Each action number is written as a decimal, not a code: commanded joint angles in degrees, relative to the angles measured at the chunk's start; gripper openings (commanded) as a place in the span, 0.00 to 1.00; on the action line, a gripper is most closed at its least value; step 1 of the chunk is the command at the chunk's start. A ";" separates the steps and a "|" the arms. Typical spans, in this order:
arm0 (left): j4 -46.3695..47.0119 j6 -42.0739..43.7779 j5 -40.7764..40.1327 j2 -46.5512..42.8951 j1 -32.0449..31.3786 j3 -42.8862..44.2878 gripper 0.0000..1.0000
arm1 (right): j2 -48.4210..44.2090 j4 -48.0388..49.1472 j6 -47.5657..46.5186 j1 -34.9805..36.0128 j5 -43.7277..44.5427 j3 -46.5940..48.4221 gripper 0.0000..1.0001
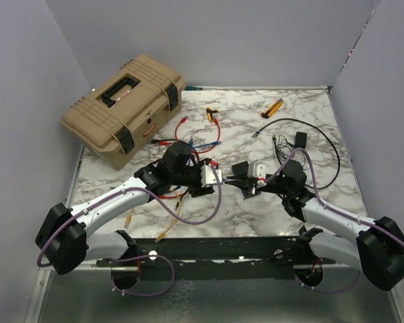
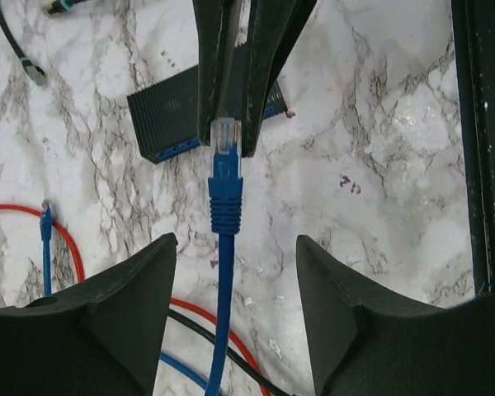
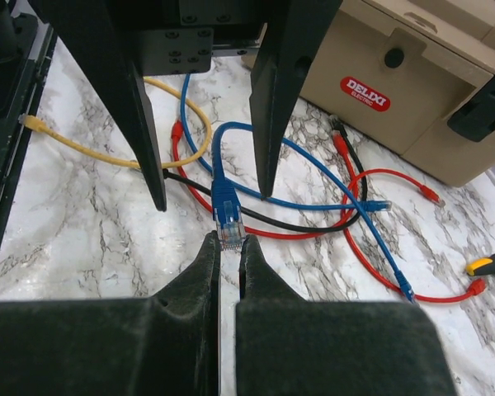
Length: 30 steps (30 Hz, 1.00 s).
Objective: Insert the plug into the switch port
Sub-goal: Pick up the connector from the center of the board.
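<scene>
A blue cable ends in a clear plug [image 2: 225,140], also seen in the right wrist view [image 3: 230,221]. My right gripper [image 3: 229,241] is shut on the plug's tip, pinching it at the very ends of its fingers; it comes in from the top of the left wrist view [image 2: 229,147]. My left gripper [image 2: 235,247] is open wide, with the blue cable running between its fingers untouched. In the top view the two grippers meet at mid-table, left [image 1: 212,176] and right [image 1: 237,180]. The dark switch shows clearly in the left wrist view.
The switch, a flat dark ribbed box with a blue edge [image 2: 169,124], lies on the table behind the right fingers. Red, blue, black and yellow cables [image 3: 313,206] lie loose. The tan toolbox [image 1: 124,108] stands back left. A black adapter with its cord [image 1: 301,139] lies back right.
</scene>
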 commanded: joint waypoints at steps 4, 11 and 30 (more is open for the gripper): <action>13.07 -4.19 1.99 -2.00 -0.60 -4.37 0.61 | -0.15 3.19 2.80 -0.17 0.04 -0.70 0.01; 14.73 -5.51 2.22 -2.59 -0.64 -4.79 0.57 | -0.19 4.09 3.39 -0.26 0.33 -1.00 0.00; 17.33 -8.47 4.22 -2.09 -0.65 -5.06 0.07 | -0.57 5.11 4.57 -0.59 1.11 -1.60 0.00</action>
